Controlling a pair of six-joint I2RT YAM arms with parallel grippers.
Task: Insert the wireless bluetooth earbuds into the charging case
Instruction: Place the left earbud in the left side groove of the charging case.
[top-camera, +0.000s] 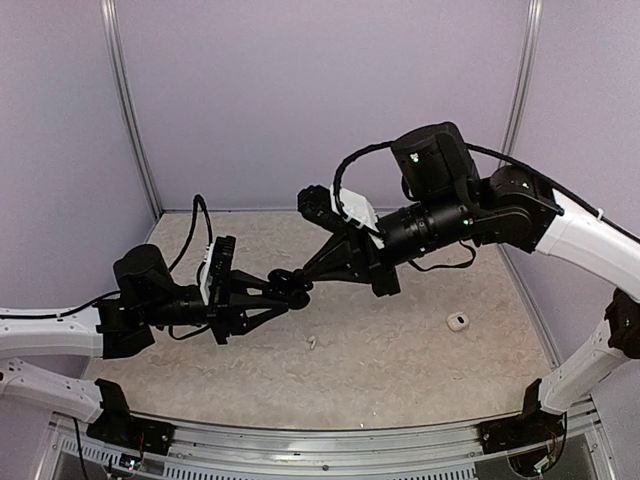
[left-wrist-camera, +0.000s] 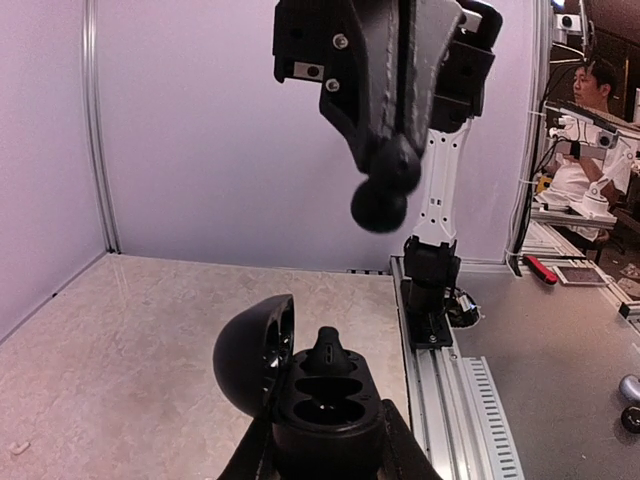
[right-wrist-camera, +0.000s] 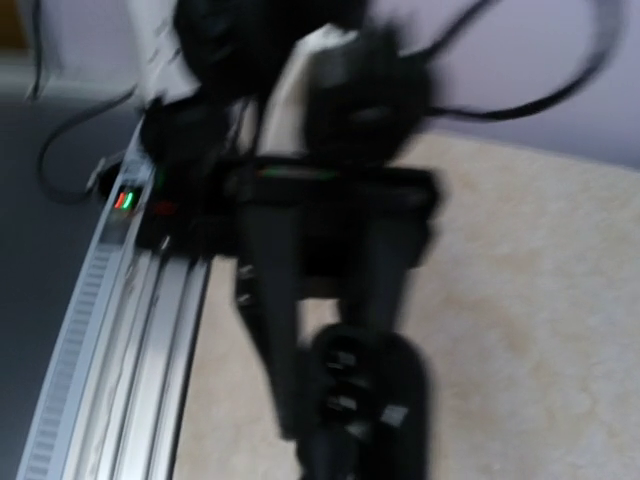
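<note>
Nearest us, along the table's front edge, runs the metal rail that carries both arm bases. Just beyond it, on the speckled table, a tiny white earbud lies alone. Off to the right, well apart from it, lies a slightly bigger white oval piece; we cannot tell what that one is. Farther in, the left gripper clamps the black charging case from both sides, with the lid swung open and standing up. We see one black earbud seated at the far end of the case. Above the case and clear of it hangs the right gripper with its jaws closed. Whether its rounded black tip is a bud pinched there, we cannot tell, and its own wrist view is too blurred to help. Behind everything stands the lilac wall.
</note>
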